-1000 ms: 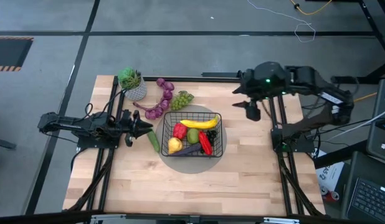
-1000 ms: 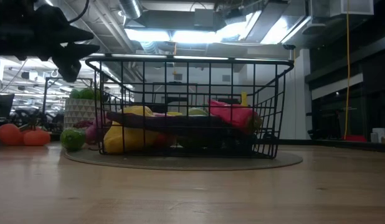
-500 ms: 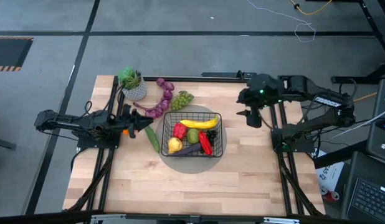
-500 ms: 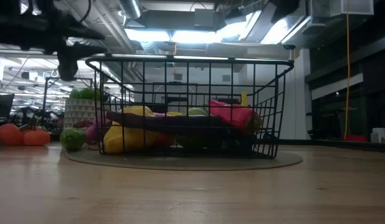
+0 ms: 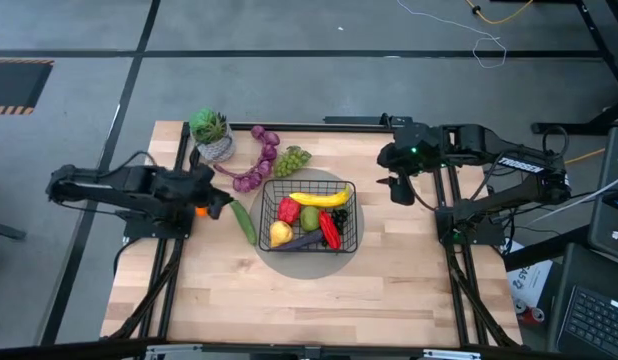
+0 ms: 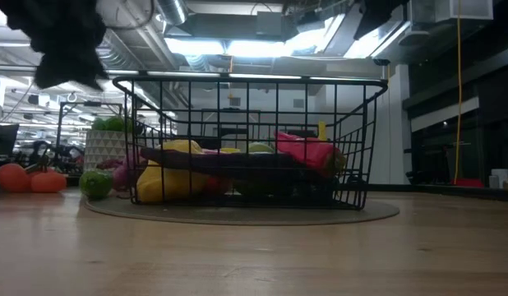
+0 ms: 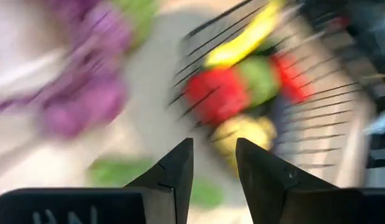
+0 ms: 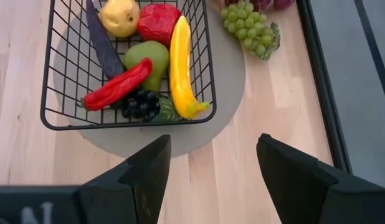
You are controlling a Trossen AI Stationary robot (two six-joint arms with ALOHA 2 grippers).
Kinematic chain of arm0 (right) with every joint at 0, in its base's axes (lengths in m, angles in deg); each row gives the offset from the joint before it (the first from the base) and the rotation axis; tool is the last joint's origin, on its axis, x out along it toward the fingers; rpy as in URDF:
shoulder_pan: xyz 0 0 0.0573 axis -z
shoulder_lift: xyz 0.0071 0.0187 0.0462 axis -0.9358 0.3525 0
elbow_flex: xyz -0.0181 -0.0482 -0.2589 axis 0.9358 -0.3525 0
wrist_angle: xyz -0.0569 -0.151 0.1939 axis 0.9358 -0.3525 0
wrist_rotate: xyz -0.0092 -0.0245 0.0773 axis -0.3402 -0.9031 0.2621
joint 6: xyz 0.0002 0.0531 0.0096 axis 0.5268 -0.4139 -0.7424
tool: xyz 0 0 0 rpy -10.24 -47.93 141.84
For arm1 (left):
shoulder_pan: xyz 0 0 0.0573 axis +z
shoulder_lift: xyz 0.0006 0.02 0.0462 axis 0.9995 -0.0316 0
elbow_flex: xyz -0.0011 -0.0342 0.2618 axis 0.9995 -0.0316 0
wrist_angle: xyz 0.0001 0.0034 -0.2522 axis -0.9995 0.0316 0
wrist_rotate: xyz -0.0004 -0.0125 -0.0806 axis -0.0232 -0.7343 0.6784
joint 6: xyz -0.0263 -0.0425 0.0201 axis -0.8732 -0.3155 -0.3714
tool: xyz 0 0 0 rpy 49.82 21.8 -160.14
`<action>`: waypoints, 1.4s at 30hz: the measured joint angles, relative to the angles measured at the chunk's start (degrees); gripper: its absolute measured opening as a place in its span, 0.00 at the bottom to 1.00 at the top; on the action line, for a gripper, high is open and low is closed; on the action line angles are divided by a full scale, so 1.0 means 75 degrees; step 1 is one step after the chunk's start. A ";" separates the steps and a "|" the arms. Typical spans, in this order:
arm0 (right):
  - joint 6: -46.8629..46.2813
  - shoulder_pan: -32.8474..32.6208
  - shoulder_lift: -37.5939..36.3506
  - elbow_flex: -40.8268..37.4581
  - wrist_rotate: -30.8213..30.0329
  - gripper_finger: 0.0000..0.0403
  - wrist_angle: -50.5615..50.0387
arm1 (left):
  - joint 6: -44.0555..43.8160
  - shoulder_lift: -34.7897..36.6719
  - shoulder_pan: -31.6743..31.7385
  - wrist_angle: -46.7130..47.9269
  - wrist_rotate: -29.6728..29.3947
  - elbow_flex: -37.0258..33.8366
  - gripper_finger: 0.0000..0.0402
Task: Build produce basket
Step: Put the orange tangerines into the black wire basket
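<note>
The black wire basket (image 5: 357, 215) stands on a round grey mat (image 5: 309, 262) at mid-table. It holds a banana (image 5: 319, 198), red peppers (image 5: 288, 210), a pear (image 5: 309, 217), a yellow fruit (image 5: 280, 233), an aubergine (image 5: 301, 241) and black grapes (image 8: 139, 104). A cucumber (image 5: 245, 223), purple onions (image 5: 251, 178) and green grapes (image 5: 292, 158) lie on the table outside it. My left gripper (image 5: 225, 207) hovers left of the basket over the cucumber, fingers slightly apart (image 7: 214, 149), empty. My right gripper (image 5: 399, 192) hangs open and empty (image 8: 211, 146) right of the basket.
A white pot with a green plant (image 5: 211, 135) stands at the far left. Dark rails (image 5: 174, 270) run along both sides of the table. Bare wood lies between the basket and the near edge.
My left gripper has drawn back a little toward the table's left edge and turned; its wrist view is blurred by the motion. My right gripper has shifted slightly toward the near edge. The basket and produce have stayed put.
</note>
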 joint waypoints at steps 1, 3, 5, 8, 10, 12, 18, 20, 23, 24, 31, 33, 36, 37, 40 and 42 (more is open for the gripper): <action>-0.0002 0.0000 0.0002 0.0000 -0.0002 0.59 0.0018 | -0.0312 -0.0198 0.0000 0.0391 -0.0086 0.0085 0.29; -0.0001 0.0000 0.0002 0.0000 0.0000 0.59 0.0036 | -0.0976 -0.0560 0.0009 0.0857 -0.0299 0.0147 0.29; 0.0001 0.0000 0.0002 0.0000 -0.0001 0.59 0.0123 | -0.1490 -0.0926 0.0009 0.1356 -0.0437 0.0144 0.29; 0.0001 0.0000 0.0002 0.0000 -0.0003 0.59 0.0231 | -0.1913 -0.1559 0.0066 0.1874 -0.0488 0.0144 0.29; 0.0001 0.0000 0.0002 0.0000 -0.0001 0.59 0.0241 | -0.2108 -0.1948 0.0156 0.2290 -0.0478 0.0141 0.29; 0.0003 0.0000 0.0002 0.0000 -0.0002 0.59 0.0242 | -0.2262 -0.2311 0.0247 0.2445 -0.0440 0.0141 0.29; 0.0004 0.0000 0.0002 0.0000 -0.0001 0.59 0.0242 | -0.2504 -0.3098 0.0426 0.2556 0.0379 0.0141 0.29; 0.0001 0.0000 0.0002 0.0003 0.0000 0.59 0.0242 | -0.2513 -0.3310 0.0484 0.2632 0.0323 0.0141 0.29; 0.0004 0.0000 0.0002 0.0003 -0.0003 0.59 0.0242 | -0.2662 -0.3614 0.0597 0.2801 0.0171 0.0143 0.29; 0.0004 0.0000 0.0002 0.0003 -0.0001 0.59 0.0242 | -0.2673 -0.3717 0.0638 0.2808 0.0171 0.0142 0.29; 0.0004 -0.0001 0.0002 0.0003 -0.0003 0.59 0.0239 | -0.2661 -0.3939 0.0653 0.2309 0.0608 0.0143 0.29; 0.0004 -0.0003 0.0002 0.0003 -0.0002 0.59 0.0239 | -0.2465 -0.3906 0.0575 0.1992 0.0439 0.0220 0.29; 0.0004 -0.0003 0.0002 0.0003 -0.0003 0.59 0.0239 | -0.2079 -0.3861 0.0488 0.2028 -0.0335 0.0599 0.29; 0.0004 -0.0003 0.0002 0.0003 -0.0003 0.59 0.0237 | -0.2060 -0.3869 0.0487 0.2157 -0.0591 0.0739 0.29; -0.0004 -0.0003 0.0002 0.0006 -0.0001 0.59 0.0234 | -0.2128 -0.3860 0.0536 0.3032 -0.1048 0.1184 0.29; -0.0007 -0.0003 0.0002 0.0005 0.0000 0.59 0.0233 | -0.2537 -0.3866 0.0609 0.3715 -0.0982 0.1327 0.29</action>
